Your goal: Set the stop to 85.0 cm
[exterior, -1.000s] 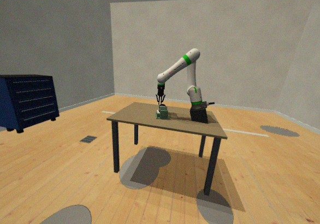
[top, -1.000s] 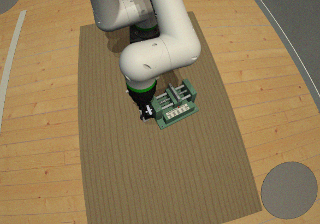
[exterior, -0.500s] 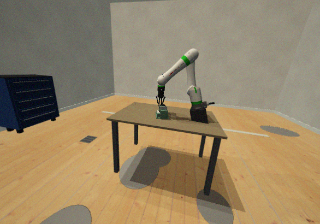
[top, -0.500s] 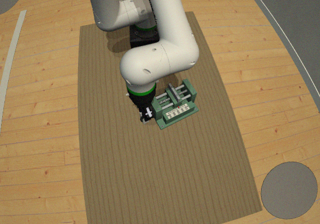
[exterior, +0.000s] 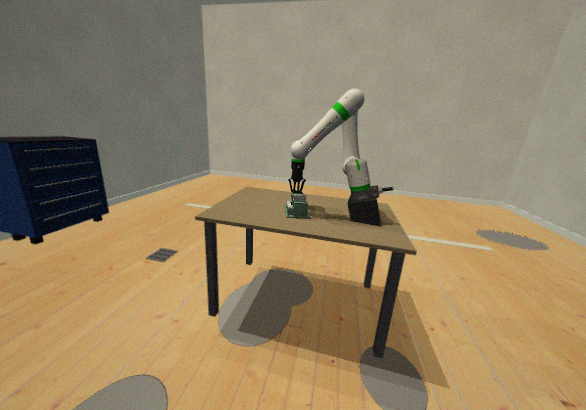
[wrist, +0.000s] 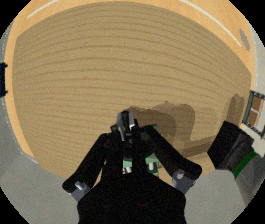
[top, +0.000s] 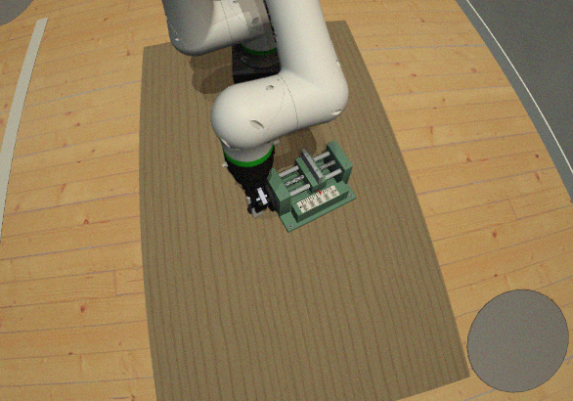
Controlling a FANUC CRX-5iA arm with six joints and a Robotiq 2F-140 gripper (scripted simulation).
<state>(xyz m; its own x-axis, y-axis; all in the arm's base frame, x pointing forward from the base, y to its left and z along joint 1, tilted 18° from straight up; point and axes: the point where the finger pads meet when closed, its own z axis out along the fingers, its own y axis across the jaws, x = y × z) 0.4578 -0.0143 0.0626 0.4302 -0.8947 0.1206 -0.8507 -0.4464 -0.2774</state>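
The hand (top: 256, 208) (exterior: 297, 189) (wrist: 126, 116) has its fingers drawn nearly together, apparently clamped on the handwheel's grip; the wheel itself is hidden behind them, so how deep the hold goes cannot be told. To turn it well, the fingertips should follow the rim's circle about the screw's axis, with a light, even pull and no sideways drag. Slow down close to the mark and let the pointer settle before opening; a tug on release could spoil the setting.

Just beside the hand, toward two o'clock in the top view, the green screw fixture (top: 280, 193) (exterior: 298, 210) (wrist: 152, 167) stands on the bench (top: 293, 313) (exterior: 250, 210) (wrist: 83, 75). Its stop (top: 313, 166) (exterior: 299, 197) rides the rods between the two end blocks. The red pointer (top: 320, 192) lies a little past the middle of the scale (top: 313, 202), toward the far end; the figures are too small to read, so whether that is 85.0 cm cannot be told. The wheel should be kept until it is.

The arm (top: 303, 29) (exterior: 325, 130) reaches from its base at twelve o'clock in the top view. From the side, its elbow is high, the forearm slopes down and the hand points at the bench, fingers lowest, which should leave the wrist room to circle.
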